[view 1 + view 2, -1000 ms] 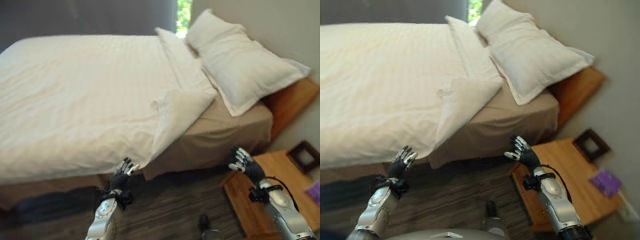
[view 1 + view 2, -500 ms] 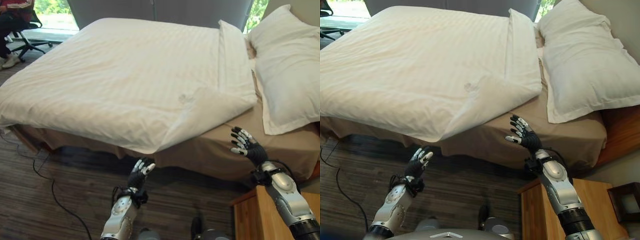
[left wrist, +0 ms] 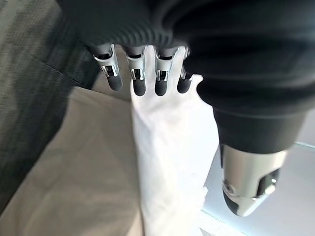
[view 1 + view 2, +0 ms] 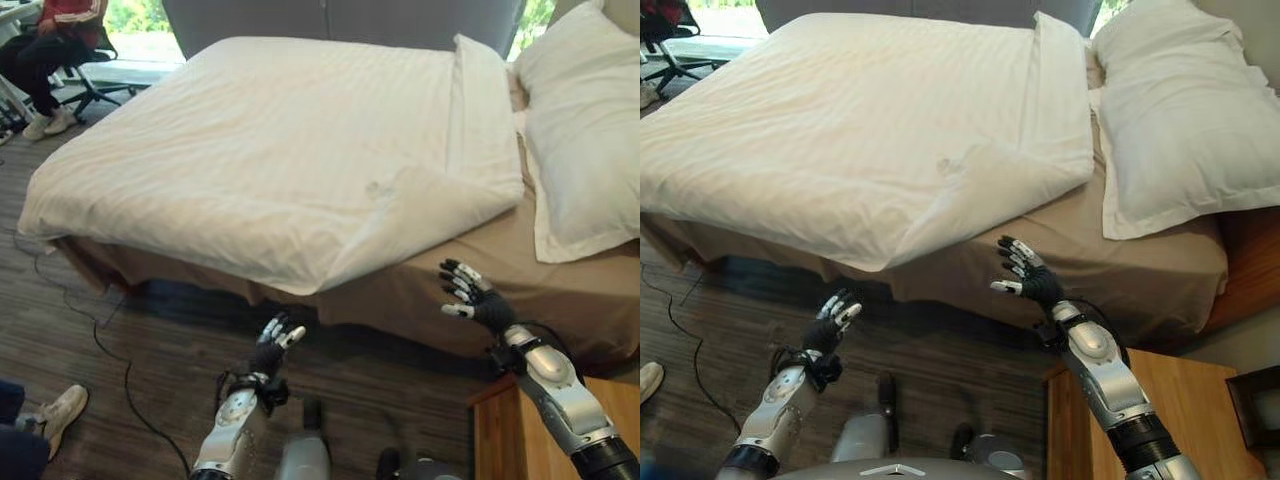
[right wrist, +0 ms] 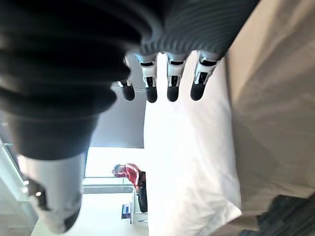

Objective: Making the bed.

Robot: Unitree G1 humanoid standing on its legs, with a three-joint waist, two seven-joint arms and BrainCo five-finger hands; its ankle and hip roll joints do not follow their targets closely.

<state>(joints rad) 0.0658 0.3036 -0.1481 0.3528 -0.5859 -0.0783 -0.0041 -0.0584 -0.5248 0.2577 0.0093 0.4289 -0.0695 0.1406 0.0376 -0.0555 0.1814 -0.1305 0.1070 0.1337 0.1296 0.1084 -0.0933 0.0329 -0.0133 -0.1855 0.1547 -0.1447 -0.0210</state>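
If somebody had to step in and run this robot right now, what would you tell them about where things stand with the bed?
Left hand: open, empty, raised below the hanging corner of the duvet.
Right hand: open, empty, held up beside the tan sheet.
Done: duvet covers most of the bed.
Left: its near corner by the pillow is folded back, baring the sheet. Probably grasp that corner and pull it toward the pillow.
A person sits beyond the bed's far corner.
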